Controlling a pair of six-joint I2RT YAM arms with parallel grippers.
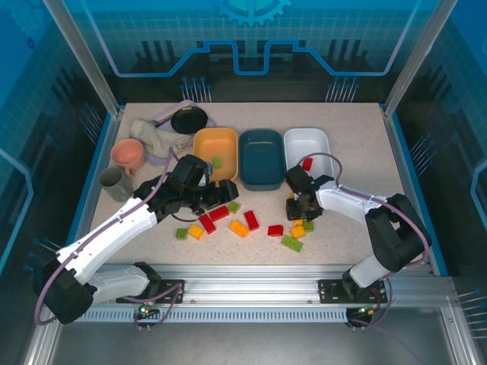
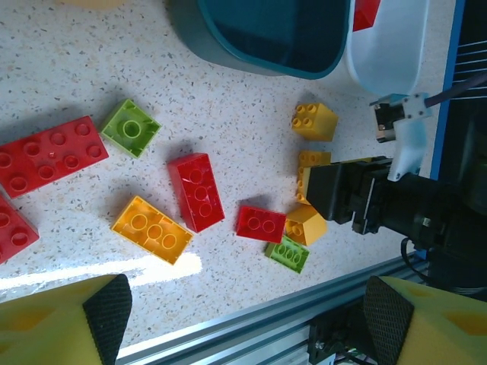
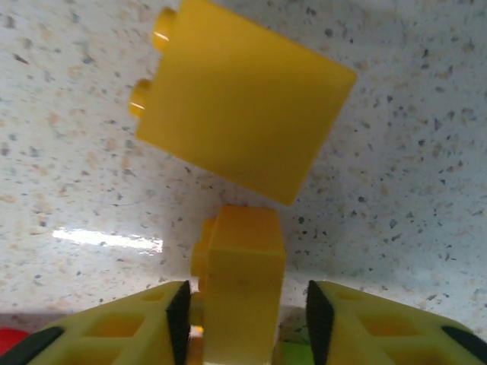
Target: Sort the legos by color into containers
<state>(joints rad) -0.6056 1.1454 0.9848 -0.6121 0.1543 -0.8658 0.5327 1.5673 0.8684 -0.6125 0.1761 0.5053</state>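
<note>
Red, green and yellow legos lie scattered on the table in front of three trays: orange-yellow [image 1: 202, 141], dark teal [image 1: 261, 156] and white [image 1: 307, 140]. A green brick [image 1: 217, 162] lies in the orange-yellow tray and a red brick [image 1: 307, 163] in the white one. My left gripper [image 1: 217, 192] hovers open over the left bricks with nothing between its fingers [image 2: 99, 312]. My right gripper [image 3: 243, 319] is down at the table, half-open and closing. Its pads straddle an upright yellow brick [image 3: 242, 281], with a gap on the right side. Another yellow brick [image 3: 240, 99] lies just beyond.
A pink cup [image 1: 128, 154], a grey cup [image 1: 114, 182], a crumpled cloth [image 1: 156, 137] and a black round pan [image 1: 189, 119] stand at the back left. The aluminium rail [image 1: 251, 274] runs along the near edge. A red brick [image 2: 196, 190] and a yellow brick [image 2: 152, 230] lie mid-table.
</note>
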